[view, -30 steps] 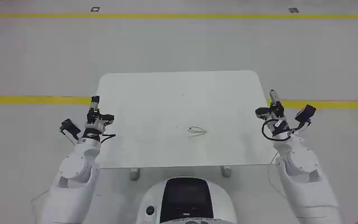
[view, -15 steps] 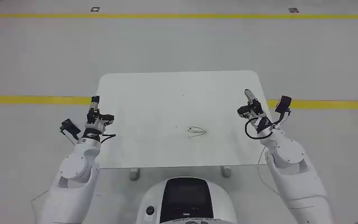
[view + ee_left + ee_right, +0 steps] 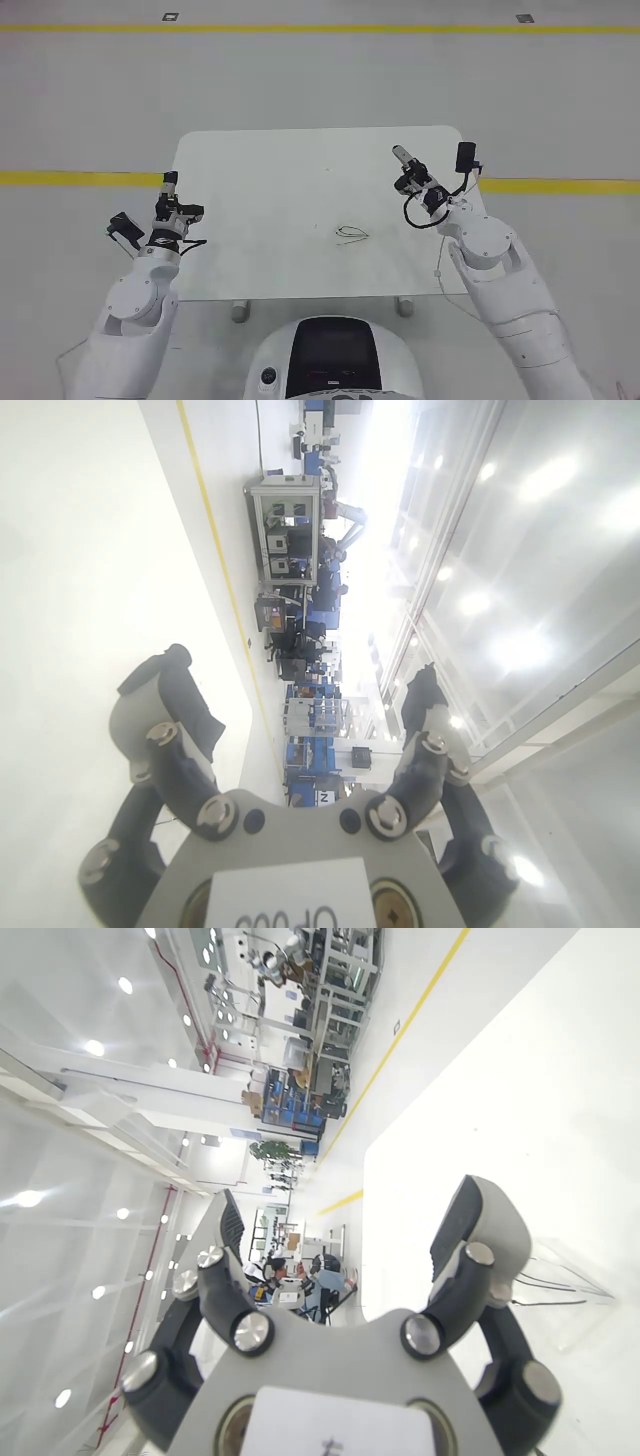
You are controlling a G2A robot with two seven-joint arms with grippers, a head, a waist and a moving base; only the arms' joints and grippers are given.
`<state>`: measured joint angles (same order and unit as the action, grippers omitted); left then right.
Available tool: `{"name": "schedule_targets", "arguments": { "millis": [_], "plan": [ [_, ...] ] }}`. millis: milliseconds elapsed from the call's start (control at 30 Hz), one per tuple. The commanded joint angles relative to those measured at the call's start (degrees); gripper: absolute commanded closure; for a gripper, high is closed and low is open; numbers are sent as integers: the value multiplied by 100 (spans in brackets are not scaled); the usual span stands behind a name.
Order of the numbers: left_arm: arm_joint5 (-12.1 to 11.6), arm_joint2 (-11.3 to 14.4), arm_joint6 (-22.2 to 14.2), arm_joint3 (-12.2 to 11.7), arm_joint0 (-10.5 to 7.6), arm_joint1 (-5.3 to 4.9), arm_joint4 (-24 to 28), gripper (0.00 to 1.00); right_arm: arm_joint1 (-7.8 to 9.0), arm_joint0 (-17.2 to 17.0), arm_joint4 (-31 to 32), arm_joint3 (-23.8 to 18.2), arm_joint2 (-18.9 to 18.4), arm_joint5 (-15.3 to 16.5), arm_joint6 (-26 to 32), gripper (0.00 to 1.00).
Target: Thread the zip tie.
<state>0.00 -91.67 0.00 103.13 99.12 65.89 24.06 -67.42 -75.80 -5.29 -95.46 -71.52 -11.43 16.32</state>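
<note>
The zip tie [image 3: 351, 234] is a thin, dark, bent loop lying flat a little right of the middle of the white table [image 3: 290, 170]. My right gripper [image 3: 400, 155] hangs over the table's right part, beyond and to the right of the tie, well apart from it. In its wrist view the right gripper [image 3: 350, 1208] is open and holds nothing, with thin dark lines, likely the tie [image 3: 550, 1285], lying on the table beside one finger. My left gripper [image 3: 169, 180] stays just off the table's left edge. The left gripper [image 3: 300, 680] is open too, nothing between its fingers.
The table has rounded corners, and its far left corner [image 3: 372, 1153] lies ahead of the right gripper. Grey floor with yellow lines [image 3: 60, 178] surrounds the table. Racks and workstations [image 3: 290, 545] stand far off in the room.
My right arm has swung inward from beyond the table's right edge to over the table's right part. The left arm and the zip tie have not moved.
</note>
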Motion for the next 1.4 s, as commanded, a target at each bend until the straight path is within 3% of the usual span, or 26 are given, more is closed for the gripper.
{"name": "schedule_targets", "arguments": {
  "millis": [0, 67, 467, 567, 767, 1000, 1367],
  "plan": [
    [0, 0, 0, 0, 0, 0, 0, 0, -61, 241, -14, 155, 292, -92, -21, 0],
    [0, 0, 0, 0, 0, 0, 0, 0, -106, 374, -34, 267, 462, -106, -81, 0],
    [0, 0, 0, 0, 0, 0, 0, 0, -106, 374, -34, 267, 462, -106, -81, 0],
    [0, 0, 0, 0, 0, 0, 0, 0, -97, 501, 362, 270, 531, -196, -28, 0],
    [0, 0, 0, 0, 0, 0, 0, 0, -74, 1083, 1442, 477, 835, -441, 752, 0],
    [0, 0, 0, 0, 0, 0, 0, 0, -72, 1513, 2139, 722, 1357, -292, 2147, 0],
    [0, 0, 0, 0, 0, 0, 0, 0, -72, 1513, 2139, 722, 1357, -292, 2147, 0]
  ]
}}
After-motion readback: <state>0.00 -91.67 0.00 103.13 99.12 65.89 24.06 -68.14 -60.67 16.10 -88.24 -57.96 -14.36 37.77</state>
